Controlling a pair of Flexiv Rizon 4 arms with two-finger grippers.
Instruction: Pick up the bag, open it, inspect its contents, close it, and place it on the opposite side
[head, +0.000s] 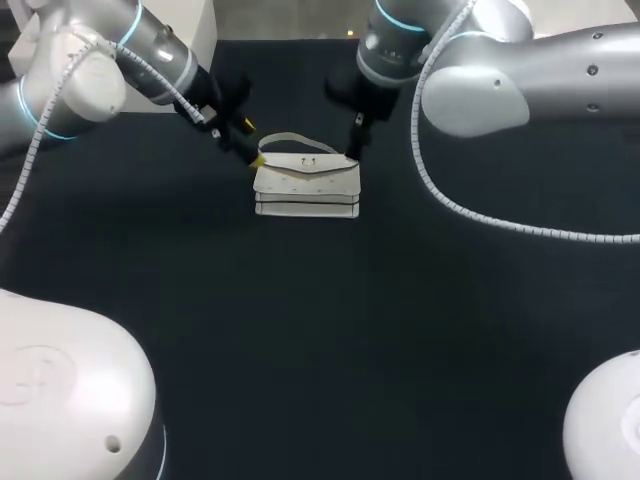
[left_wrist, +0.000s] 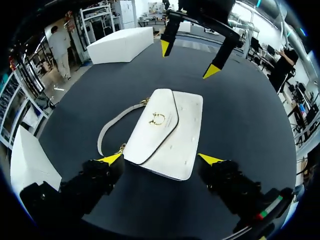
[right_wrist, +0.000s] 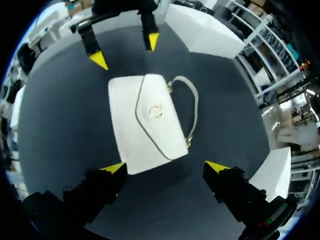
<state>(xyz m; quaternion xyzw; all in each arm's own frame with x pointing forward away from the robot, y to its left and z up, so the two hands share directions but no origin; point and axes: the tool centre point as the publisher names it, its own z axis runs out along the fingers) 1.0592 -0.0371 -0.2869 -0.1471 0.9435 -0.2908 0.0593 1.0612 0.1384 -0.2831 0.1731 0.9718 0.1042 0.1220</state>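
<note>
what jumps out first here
A white bag lies closed in the middle of the dark table, a gold clasp on its front. The left claw hangs open at one end of it, and the right claw hangs open at the other.

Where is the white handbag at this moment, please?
In the head view the white handbag lies flap up on the dark table, at its far middle. It is between the open left gripper and the open right gripper.
</note>
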